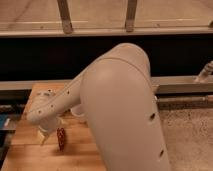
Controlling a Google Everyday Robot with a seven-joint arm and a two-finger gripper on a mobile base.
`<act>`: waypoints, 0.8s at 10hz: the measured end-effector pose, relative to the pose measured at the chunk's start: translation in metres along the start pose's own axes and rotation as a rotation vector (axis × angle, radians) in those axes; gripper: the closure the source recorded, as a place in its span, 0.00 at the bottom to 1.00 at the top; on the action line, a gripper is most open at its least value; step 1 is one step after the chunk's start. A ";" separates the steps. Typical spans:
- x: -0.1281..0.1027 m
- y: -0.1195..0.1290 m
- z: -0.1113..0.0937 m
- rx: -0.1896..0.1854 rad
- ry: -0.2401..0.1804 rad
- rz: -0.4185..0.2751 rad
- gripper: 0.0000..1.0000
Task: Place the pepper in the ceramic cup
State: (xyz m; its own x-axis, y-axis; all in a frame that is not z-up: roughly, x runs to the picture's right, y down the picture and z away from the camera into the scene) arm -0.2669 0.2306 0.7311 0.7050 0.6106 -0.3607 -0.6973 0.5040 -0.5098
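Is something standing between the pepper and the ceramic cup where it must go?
Nothing visible does. The pepper is beside the gripper, low on the view's left. The ceramic cup, partly hidden by the arm, is just up-right of it. Only bare wooden table shows between.

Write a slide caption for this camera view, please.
A white robot arm fills the view, its gripper down at the wooden table, right beside the dark red pepper.

The arm [120, 110] hides most of the counter [27, 150], which the bottom edge cuts off. Only a sliver of the cup [77, 109] shows under the arm. The gripper [49, 135], low left over the counter, is largely hidden by the wrist; whether it touches the pepper [61, 139] cannot be told
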 end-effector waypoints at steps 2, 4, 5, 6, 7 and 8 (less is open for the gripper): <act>-0.002 0.001 0.014 -0.006 0.027 -0.009 0.20; 0.001 -0.005 0.029 0.001 0.070 -0.002 0.20; 0.002 -0.008 0.035 0.013 0.094 0.004 0.20; 0.003 -0.009 0.044 0.026 0.129 0.010 0.20; 0.005 -0.010 0.050 0.027 0.145 0.016 0.20; 0.006 -0.014 0.054 0.025 0.152 0.026 0.20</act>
State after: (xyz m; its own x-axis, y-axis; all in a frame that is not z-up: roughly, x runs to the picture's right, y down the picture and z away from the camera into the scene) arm -0.2601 0.2603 0.7776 0.6966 0.5253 -0.4887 -0.7175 0.5054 -0.4794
